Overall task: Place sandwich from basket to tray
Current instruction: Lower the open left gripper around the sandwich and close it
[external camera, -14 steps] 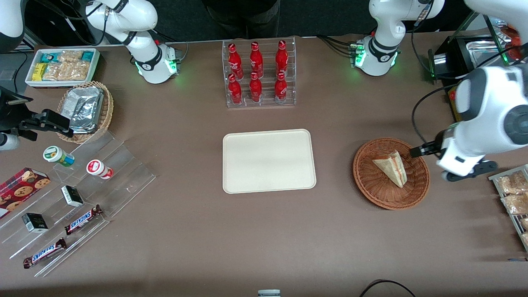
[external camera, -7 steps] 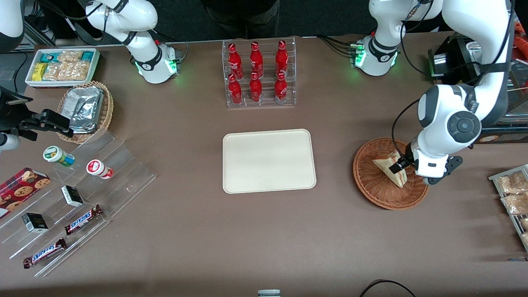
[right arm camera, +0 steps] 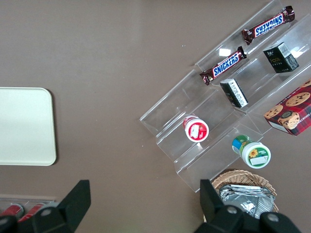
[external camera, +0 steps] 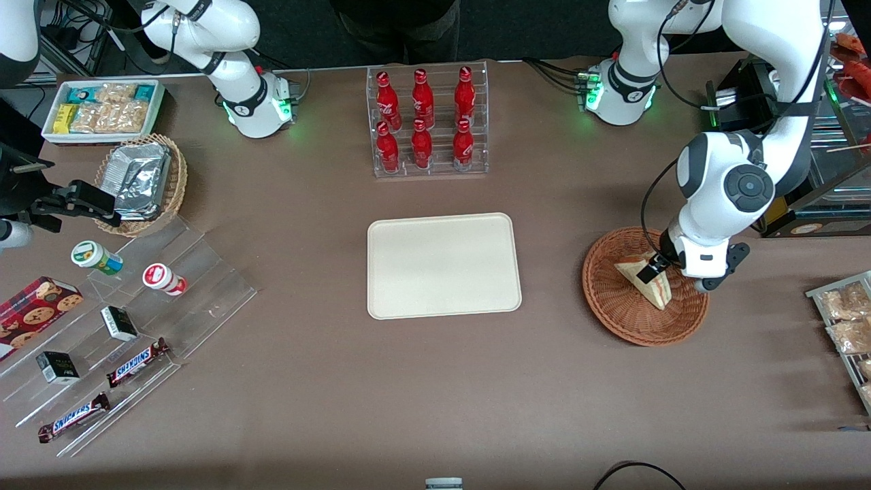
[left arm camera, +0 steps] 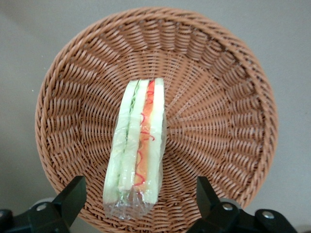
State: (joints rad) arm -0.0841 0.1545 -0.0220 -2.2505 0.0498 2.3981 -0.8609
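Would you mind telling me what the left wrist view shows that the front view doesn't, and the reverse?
Left wrist only: the end effector open, its fingers apart on either side of the sandwich's striped filling edge.
Front only: the tray, bare, toward the parked arm's end from the basket, plus the bottle rack.
Both: the sandwich lying in the basket, with the end effector above it.

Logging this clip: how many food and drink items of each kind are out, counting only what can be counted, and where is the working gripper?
Red drink bottles in the clear rack: 6
Snickers bars: 2
Small round tubs: 2
Small dark boxes: 2
Wrapped triangular sandwich: 1
Red cookie box: 1
Total: 14
The left gripper hangs open over the sandwich in the reddish-brown wicker basket.
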